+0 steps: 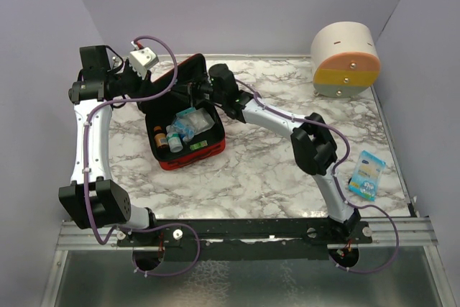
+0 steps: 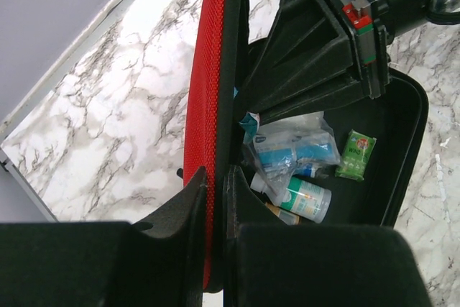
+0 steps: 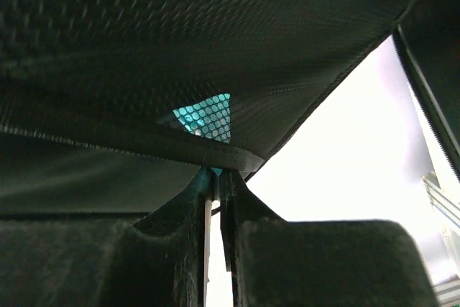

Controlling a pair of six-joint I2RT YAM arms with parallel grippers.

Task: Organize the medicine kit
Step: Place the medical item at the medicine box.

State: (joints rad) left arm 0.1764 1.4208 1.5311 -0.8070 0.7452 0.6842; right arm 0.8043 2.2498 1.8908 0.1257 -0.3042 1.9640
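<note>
- Top external view showed one marble table (image 1: 273, 177) carrying everything beneath both tools.
- One medicine kit (image 1: 190, 157) lay open on it. The left tool (image 2: 215, 177) was clenched on the edge of its red lid (image 2: 212, 70), apparently propping it upright so the inside was reachable.
- The right tool (image 3: 218, 177) sat against the lid's mesh pocket (image 3: 180, 34), jaws almost together; whether it gripped the band I could not tell.
- One round drawer container (image 1: 345, 59) stood well to that tool's right.
- One blue packet (image 1: 366, 175) lay outside the kit, likely awaiting packing.
- Below the left tool lay one clear pouch (image 2: 295, 145), two bottles (image 1: 175, 140) and one green sachet (image 2: 356, 154).
</note>
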